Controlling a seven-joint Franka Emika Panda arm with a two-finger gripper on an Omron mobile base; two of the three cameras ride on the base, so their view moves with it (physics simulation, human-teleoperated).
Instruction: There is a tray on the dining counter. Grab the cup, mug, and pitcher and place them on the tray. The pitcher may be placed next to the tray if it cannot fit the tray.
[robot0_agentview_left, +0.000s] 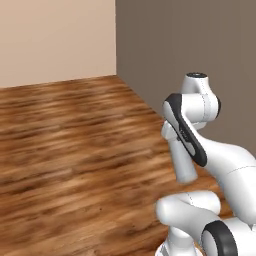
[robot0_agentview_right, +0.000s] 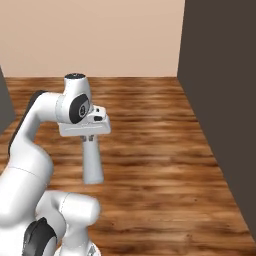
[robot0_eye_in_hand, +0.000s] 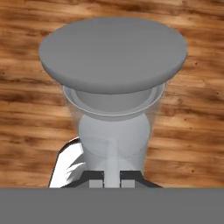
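Floorboards (robot0_agentview_left: 65, 150) of brown wood stretch under you, with walls (robot0_agentview_left: 190, 45) beyond. Your pitcher (robot0_agentview_right: 93, 162) hangs grey and upright below the gripper (robot0_agentview_right: 90, 137), clear of the floor. The gripper is clamped on the pitcher's handle, seen from above in your hand view.

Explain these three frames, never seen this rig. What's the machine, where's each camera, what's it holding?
It's a white robot arm on a base that drives, in a rendered room. Two cameras ride on the base behind the arm, one to its left, one to its right; both look forward over a wooden floor with walls beyond. The third camera sits on the hand and looks along the gripper. The gripper is shut on the pitcher, a slim grey vessel that hangs below the hand over the floor. In the hand view you look down on the pitcher's wide round top, with its body beyond.
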